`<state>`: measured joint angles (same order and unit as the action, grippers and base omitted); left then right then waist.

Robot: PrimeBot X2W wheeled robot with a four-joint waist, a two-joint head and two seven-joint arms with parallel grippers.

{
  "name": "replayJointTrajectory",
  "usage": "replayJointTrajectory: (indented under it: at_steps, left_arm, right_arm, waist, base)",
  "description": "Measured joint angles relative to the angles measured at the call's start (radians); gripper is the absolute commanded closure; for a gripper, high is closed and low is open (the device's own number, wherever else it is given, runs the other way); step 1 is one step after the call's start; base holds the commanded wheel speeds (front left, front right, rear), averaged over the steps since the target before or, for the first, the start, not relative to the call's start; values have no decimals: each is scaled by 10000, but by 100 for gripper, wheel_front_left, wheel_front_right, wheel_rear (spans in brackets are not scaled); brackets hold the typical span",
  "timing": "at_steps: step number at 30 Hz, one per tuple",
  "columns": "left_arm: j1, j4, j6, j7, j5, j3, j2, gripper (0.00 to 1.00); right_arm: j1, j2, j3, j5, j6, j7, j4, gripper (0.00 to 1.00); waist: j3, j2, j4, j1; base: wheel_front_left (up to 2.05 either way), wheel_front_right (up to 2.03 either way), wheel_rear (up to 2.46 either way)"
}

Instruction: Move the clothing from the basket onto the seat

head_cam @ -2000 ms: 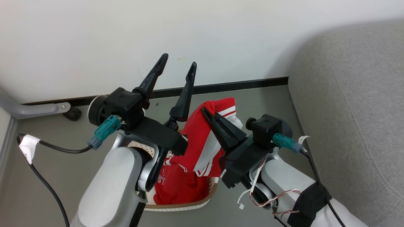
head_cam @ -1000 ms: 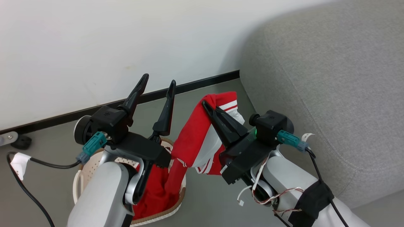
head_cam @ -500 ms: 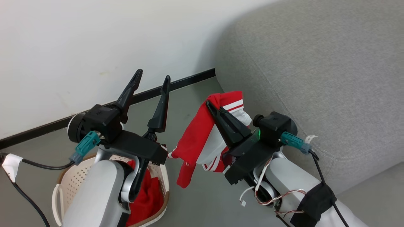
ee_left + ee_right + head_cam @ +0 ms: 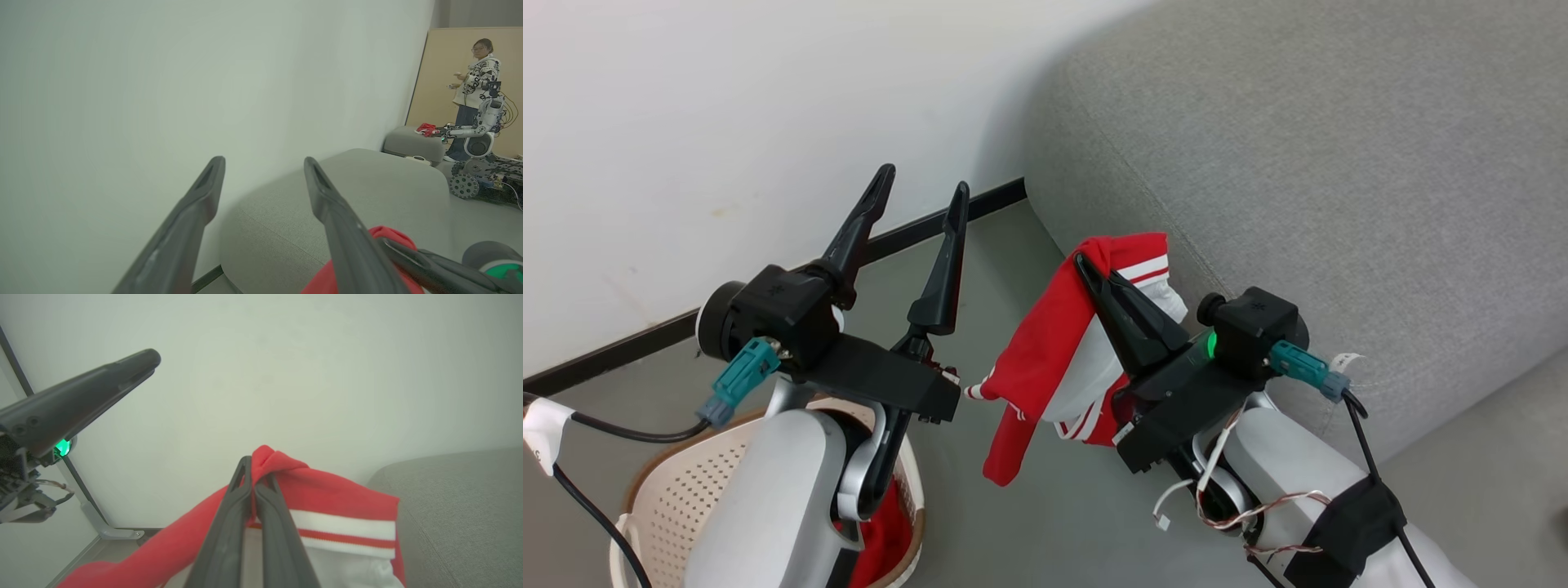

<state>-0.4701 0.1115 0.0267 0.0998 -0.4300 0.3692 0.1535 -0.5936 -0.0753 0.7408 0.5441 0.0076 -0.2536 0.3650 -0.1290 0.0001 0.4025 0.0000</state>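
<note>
My right gripper (image 4: 1081, 262) is shut on a red garment with white panels and stripes (image 4: 1045, 359), part of the clothing. The garment hangs free above the floor, just in front of the grey seat (image 4: 1298, 163). In the right wrist view the fingers (image 4: 255, 473) pinch a fold of the garment (image 4: 327, 494), with the seat (image 4: 457, 490) at right. My left gripper (image 4: 923, 181) is open and holds nothing, raised above the cream basket (image 4: 662, 506). More red clothing (image 4: 882, 539) lies in the basket, partly hidden by my left arm. The left wrist view looks past its open fingers (image 4: 263, 161) at the seat (image 4: 367, 183).
A white wall with a black baseboard (image 4: 768, 282) runs behind the grey floor. A black cable with a white tag (image 4: 539, 429) trails at the lower left. Far off in the left wrist view stand a person (image 4: 474, 81) and another robot (image 4: 478, 134).
The head view has swung right, so the basket sits lower left and the seat looms larger. The held garment's tail has come out of the basket and now hangs free.
</note>
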Motion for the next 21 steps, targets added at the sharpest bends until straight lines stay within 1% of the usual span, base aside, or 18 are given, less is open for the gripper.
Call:
replayJointTrajectory:
  at_steps: [15,19,21]
  left_arm:
    - [-27,-309,-17,-38,31,38,40,0]
    - [-51,-297,-88,-102,36,117,12,0]
    - [-192,-232,-82,-117,36,230,-54,0]
  right_arm:
    - [107,6,-332,-261,0,0,-240,100]
    - [215,-33,-489,-309,-2,-2,-422,100]
    - [353,-125,-639,-362,-96,0,-474,100]
  waist:
    - [-150,-1,944,0]
    - [-219,-1,1163,0]
    - [-272,0,1223,1]
  base:
    - [0,0,0]
    - [0,0,0]
    - [0,0,0]
